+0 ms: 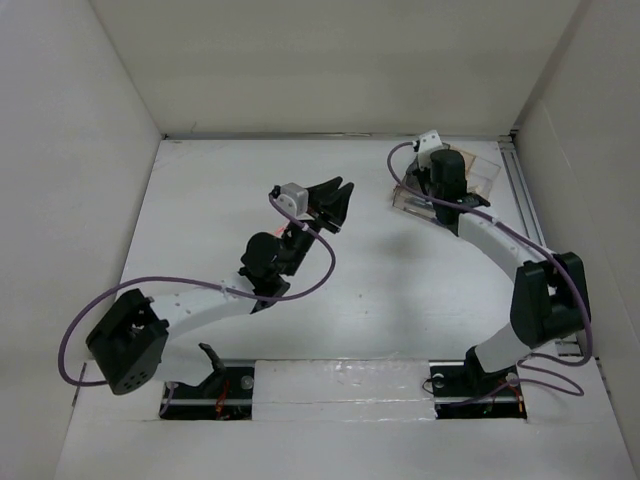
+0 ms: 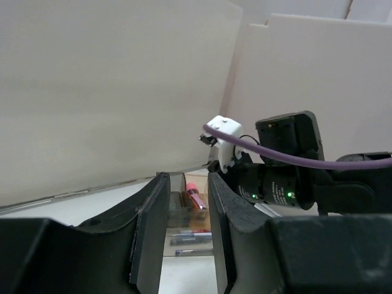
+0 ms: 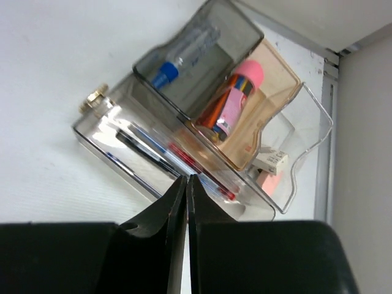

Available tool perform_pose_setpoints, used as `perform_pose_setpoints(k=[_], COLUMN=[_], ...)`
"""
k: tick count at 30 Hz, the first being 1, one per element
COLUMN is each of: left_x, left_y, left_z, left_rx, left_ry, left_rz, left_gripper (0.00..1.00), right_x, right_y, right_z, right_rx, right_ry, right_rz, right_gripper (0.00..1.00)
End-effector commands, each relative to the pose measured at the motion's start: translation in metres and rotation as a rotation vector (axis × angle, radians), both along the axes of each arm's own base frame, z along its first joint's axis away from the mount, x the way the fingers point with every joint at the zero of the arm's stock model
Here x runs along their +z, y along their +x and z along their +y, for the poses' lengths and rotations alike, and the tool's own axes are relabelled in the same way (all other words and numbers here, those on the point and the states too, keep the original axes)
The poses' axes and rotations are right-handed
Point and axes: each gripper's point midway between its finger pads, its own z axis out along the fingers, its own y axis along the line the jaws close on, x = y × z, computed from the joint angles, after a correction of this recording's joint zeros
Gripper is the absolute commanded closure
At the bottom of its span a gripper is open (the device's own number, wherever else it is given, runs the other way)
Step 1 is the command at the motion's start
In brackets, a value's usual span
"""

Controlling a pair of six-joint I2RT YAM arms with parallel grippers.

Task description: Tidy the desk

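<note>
Right end effector (image 3: 186, 180), pinched closed on nothing, hangs just over the near long wall of the clear organizer (image 3: 110, 141) toward the far-right corner of the bench (image 1: 400, 300), well nearer than the left end effector (image 1: 338, 200), slightly parted and empty.

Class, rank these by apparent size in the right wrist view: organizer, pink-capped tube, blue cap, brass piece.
1. organizer
2. pink-capped tube
3. Smallest, too alike to rank: blue cap and brass piece
</note>
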Motion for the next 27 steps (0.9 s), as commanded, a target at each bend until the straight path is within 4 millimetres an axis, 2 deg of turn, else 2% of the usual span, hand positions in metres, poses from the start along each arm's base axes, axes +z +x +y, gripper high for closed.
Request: perform_pose_setpoints(k=[1, 2, 3, 4, 6, 7, 8, 9, 10, 11, 12, 13, 14, 16, 17, 20, 21, 22, 23, 24, 26, 27], left_x=[0.048, 0.051, 0.055, 0.067, 0.079, 0.090, 0.094, 0.103, 0.103, 0.093, 0.114, 0.110, 0.112, 0.120, 0.122, 0.144, 0.145, 0.157, 0.161, 0.158, 0.173, 0.165], left_y=[-0.018, -0.020, -0.022, -0.029, -0.034, -0.036, -0.037, -0.027, -0.020, -0.014, -0.013, 0.004, 0.000, 0.004, 0.007, -0.012, -0.017, -0.029, -0.037, -0.046, -0.067, -0.071], left_z=[0.022, 0.023, 0.024, 0.030, 0.033, 0.041, 0.041, 0.045, 0.044, 0.036, 0.035, 0.040, 0.035, 0.044, 0.054, 0.073, 0.076, 0.086, 0.088, 0.087, 0.102, 0.104], left_rx=[-0.007, -0.020, -0.028, -0.038, -0.062, -0.059, -0.064, -0.059, -0.059, -0.081, -0.126, -0.124, -0.208, -0.278, -0.291, -0.299, -0.299, -0.296, -0.300, -0.310, -0.314, -0.323], left_ry=[-0.130, -0.149, -0.153, -0.179, -0.197, -0.215, -0.223, -0.227, -0.212, -0.154, -0.193, -0.188, -0.171, -0.242, -0.251, -0.310, -0.317, -0.342, -0.353, -0.361, -0.412, -0.423], left_rz=[-0.055, -0.045, -0.034, -0.043, -0.026, -0.028, -0.010, 0.039, 0.076, 0.134, 0.137, 0.157, 0.151, 0.168, 0.155, 0.087, 0.082, 0.045, 0.031, 0.032, -0.022, -0.015], left_gripper=[0.73, 0.73, 0.73, 0.73, 0.73, 0.73, 0.73, 0.73, 0.73, 0.70, 0.70, 0.69, 0.69, 0.68, 0.68, 0.66, 0.66, 0.65, 0.65, 0.64, 0.64, 0.64], right_x=[0.039, 0.041, 0.053, 0.054, 0.051, 0.049, 0.051, 0.048, 0.042, 0.039, 0.037, 0.032, 0.027, 0.020, 0.011, 0.005, -0.007, -0.009, -0.018, -0.020, -0.026, -0.017], right_y=[0.007, 0.005, 0.006, 0.005, -0.001, -0.004, -0.007, -0.014, -0.018, -0.022, -0.029, -0.031, -0.034, -0.044, -0.046, -0.055, -0.054, -0.054, -0.060, -0.048, -0.050, -0.045], right_z=[0.026, 0.035, 0.039, 0.051, 0.073, 0.085, 0.103, 0.120, 0.135, 0.147, 0.166, 0.180, 0.190, 0.214, 0.222, 0.250, 0.259, 0.266, 0.276, 0.285, 0.306, 0.315], right_rx=[0.019, 0.026, 0.024, 0.041, 0.112, 0.175, 0.223, 0.268, 0.324, 0.358, 0.432, 0.476, 0.497, 0.564, 0.586, 0.687, 0.707, 0.740, 0.765, 0.776, 0.831, 0.845], right_ry=[0.237, 0.269, 0.313, 0.404, 0.475, 0.508, 0.554, 0.561, 0.559, 0.566, 0.533, 0.525, 0.512, 0.482, 0.474, 0.469, 0.455, 0.434, 0.414, 0.401, 0.346, 0.327], right_rz=[-0.151, -0.141, -0.155, -0.140, -0.111, -0.094, -0.093, -0.078, -0.051, -0.038, -0.026, -0.006, 0.012, 0.033, 0.050, 0.052, 0.077, 0.085, 0.127, 0.132, 0.162, 0.155], right_gripper=[0.91, 0.92, 0.93, 0.94, 0.96, 0.97, 0.97, 0.97, 0.97, 0.97, 0.97, 0.95, 0.95, 0.92, 0.91, 0.82, 0.80, 0.77, 0.76, 0.74, 0.70, 0.68])
